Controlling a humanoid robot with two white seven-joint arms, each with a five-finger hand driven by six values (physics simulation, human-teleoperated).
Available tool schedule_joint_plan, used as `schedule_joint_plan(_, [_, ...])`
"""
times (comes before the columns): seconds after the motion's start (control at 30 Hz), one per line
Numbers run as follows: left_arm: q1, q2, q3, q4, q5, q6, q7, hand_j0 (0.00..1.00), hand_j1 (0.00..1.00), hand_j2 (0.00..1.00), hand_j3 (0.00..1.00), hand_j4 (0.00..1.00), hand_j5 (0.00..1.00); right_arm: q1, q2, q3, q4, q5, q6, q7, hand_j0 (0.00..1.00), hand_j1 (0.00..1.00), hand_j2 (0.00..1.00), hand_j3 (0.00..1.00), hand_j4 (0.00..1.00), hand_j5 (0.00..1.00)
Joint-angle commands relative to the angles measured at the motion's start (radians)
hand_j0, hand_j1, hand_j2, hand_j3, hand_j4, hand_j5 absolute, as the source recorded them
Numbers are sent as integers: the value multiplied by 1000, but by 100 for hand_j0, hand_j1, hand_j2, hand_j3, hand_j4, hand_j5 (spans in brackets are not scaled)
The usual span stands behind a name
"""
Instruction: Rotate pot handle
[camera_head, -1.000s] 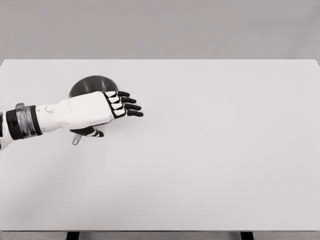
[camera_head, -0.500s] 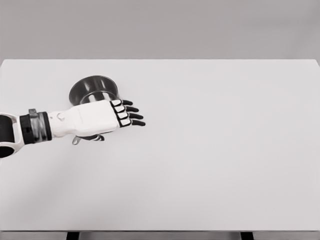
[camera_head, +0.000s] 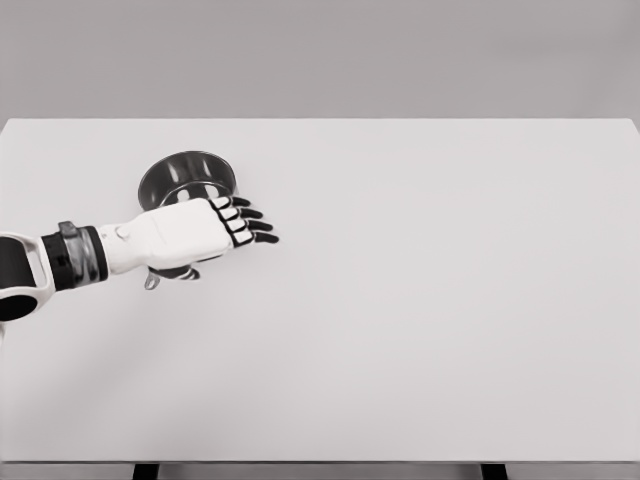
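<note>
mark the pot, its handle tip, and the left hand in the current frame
pot (camera_head: 180, 172), head view, on the inner wall near the far rim.
handle tip (camera_head: 151, 281), head view, on the end poking out below the wrist.
left hand (camera_head: 185, 232), head view, on the back of the hand.

A pot (camera_head: 186, 172) is positioned on the table (camera_head: 420, 300), in its left half toward the far edge. The left hand (camera_head: 185, 233) is extended from the picture's left edge, over the near part of the pot, which is partly covered by it. The fingers (camera_head: 252, 226) are directed rightward, just past the pot's right side. The end of the pot handle (camera_head: 152, 281) is seen below the hand, on the near-left side of the pot.
</note>
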Motion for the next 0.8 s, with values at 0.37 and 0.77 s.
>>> schedule_joint_plan(0.37, [3,28,1,0,-34,25,1,100,100,100,100,100,100,0,0,0,0,0,0,0,100,100,100,100,100,100])
schedule_joint_plan(0.77, [18,56,3,0,-53,67,1,100,100,100,100,100,100,0,0,0,0,0,0,0,100,100,100,100,100,100])
